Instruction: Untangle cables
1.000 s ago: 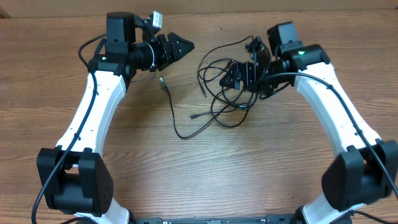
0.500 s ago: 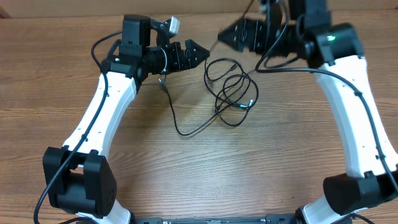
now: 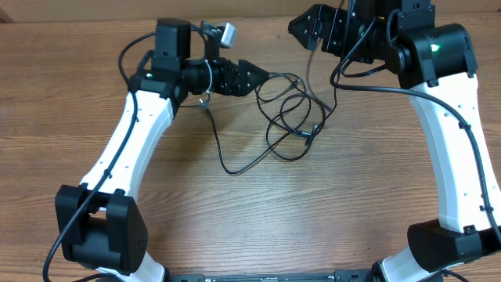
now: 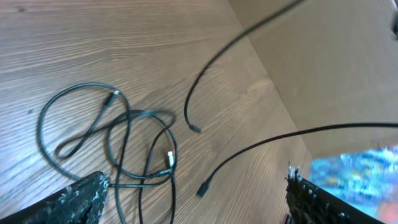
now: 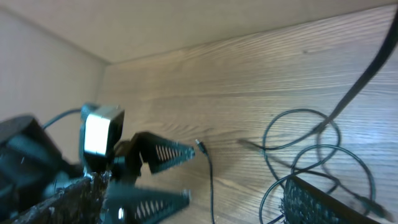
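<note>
The thin black cables (image 3: 290,110) lie in a loose tangle of loops on the wooden table, between the two arms. One strand trails left and ends in a plug (image 3: 205,103) below my left gripper. My left gripper (image 3: 252,77) is open and empty at the tangle's left edge, with the loops below it in the left wrist view (image 4: 124,143). My right gripper (image 3: 301,23) is raised at the far edge with its jaws wide apart. A cable strand (image 3: 311,70) hangs from it, seemingly caught on a finger. Two cable ends (image 4: 196,129) dangle in the air.
A tan wall (image 4: 336,62) runs along the table's far edge, close behind both grippers. In the right wrist view the left gripper's fingers (image 5: 161,155) show beside the tangle (image 5: 311,155). Bare wood (image 3: 258,227) fills the near half of the table.
My right gripper has risen from the tangle to the far edge, pulling a strand up and stretching the loops. My left gripper has moved right, up to the tangle.
</note>
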You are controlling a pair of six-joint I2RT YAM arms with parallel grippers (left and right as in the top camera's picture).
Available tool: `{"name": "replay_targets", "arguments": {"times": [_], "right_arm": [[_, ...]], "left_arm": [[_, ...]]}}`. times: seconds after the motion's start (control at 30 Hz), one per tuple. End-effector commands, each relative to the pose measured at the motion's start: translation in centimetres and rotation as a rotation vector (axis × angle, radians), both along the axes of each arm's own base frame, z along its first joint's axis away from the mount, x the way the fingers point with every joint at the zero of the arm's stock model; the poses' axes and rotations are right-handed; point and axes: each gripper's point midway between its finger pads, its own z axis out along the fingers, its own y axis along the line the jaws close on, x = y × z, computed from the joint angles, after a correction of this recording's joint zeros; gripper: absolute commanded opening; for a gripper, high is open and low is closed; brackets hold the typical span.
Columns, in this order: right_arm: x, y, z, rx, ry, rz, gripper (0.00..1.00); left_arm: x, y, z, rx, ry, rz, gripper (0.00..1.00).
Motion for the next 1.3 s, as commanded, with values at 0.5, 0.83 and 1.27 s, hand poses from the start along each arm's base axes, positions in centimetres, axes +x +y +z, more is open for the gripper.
{"name": "replay_targets", "arguments": {"times": [0.5, 0.83, 1.27], "right_arm": [[0.4, -4.5, -0.6, 0.013, 0.107, -0.258, 0.91], [0.2, -4.7, -0.8, 0.021, 0.124, -0.252, 0.95], [0.8, -6.5, 2.4, 0.347, 0.181, -0.225, 0.94]], "left_arm": [[-7.7, -13.3, 2.8, 0.040, -0.435, -0.394, 1.00], [-7.8, -16.3, 1.9, 0.195, -0.537, -0.292, 1.00], [-5.4, -16.6, 2.9, 0.259, -0.601, -0.110, 1.00]]}}
